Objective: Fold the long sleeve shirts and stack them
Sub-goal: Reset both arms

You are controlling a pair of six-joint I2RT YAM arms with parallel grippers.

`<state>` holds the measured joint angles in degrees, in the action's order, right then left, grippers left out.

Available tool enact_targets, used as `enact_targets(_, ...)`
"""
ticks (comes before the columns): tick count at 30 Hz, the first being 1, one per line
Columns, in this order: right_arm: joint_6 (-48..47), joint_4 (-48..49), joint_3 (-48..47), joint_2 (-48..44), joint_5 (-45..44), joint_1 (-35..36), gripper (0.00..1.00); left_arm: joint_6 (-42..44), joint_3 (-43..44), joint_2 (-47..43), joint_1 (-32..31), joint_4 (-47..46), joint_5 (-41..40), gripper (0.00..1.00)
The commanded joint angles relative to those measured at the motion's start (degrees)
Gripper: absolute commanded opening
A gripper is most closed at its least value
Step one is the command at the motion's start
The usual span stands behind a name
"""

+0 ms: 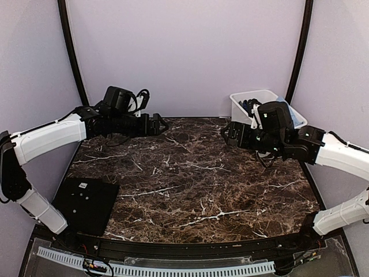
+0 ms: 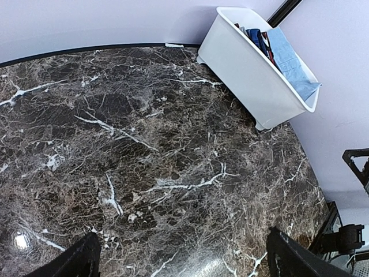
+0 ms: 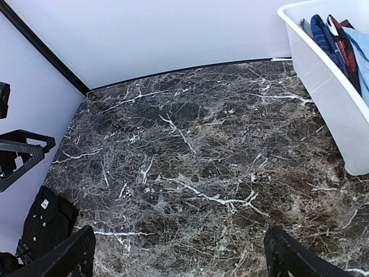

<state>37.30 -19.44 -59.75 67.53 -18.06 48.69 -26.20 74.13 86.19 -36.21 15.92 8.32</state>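
Observation:
One black long sleeve shirt (image 1: pixel 86 202) lies folded flat at the near left corner of the marble table, with a small white label and tiny white buttons showing; the right wrist view catches it at the lower left (image 3: pixel 47 222). More shirts (image 2: pixel 286 57) in blue, red and dark cloth sit bunched in a white bin (image 1: pixel 241 109) at the back right. My left gripper (image 1: pixel 160 124) hovers open over the back left of the table, holding nothing (image 2: pixel 181 234). My right gripper (image 1: pixel 228 134) hangs open in front of the bin, also bare (image 3: pixel 179 229).
The bin's white wall (image 3: pixel 331 109) stands just behind my right gripper. Lilac walls with black corner posts (image 1: pixel 72 52) close in the table on three sides. A black rail with a white slotted strip (image 1: pixel 173 268) runs along the near edge.

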Motion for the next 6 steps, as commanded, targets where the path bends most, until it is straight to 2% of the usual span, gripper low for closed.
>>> enact_targets(1, -0.71, 1.6, 0.43, -0.58, -0.67, -0.32, 0.98, -0.48, 0.86, -0.63, 0.17, -0.3, -0.58, 0.99)
enact_targets(6, -0.83, 1.74, 0.12, 0.06, -0.47, -0.34, 0.99, -0.52, 0.73, -0.56, 0.17, -0.26, -0.74, 0.99)
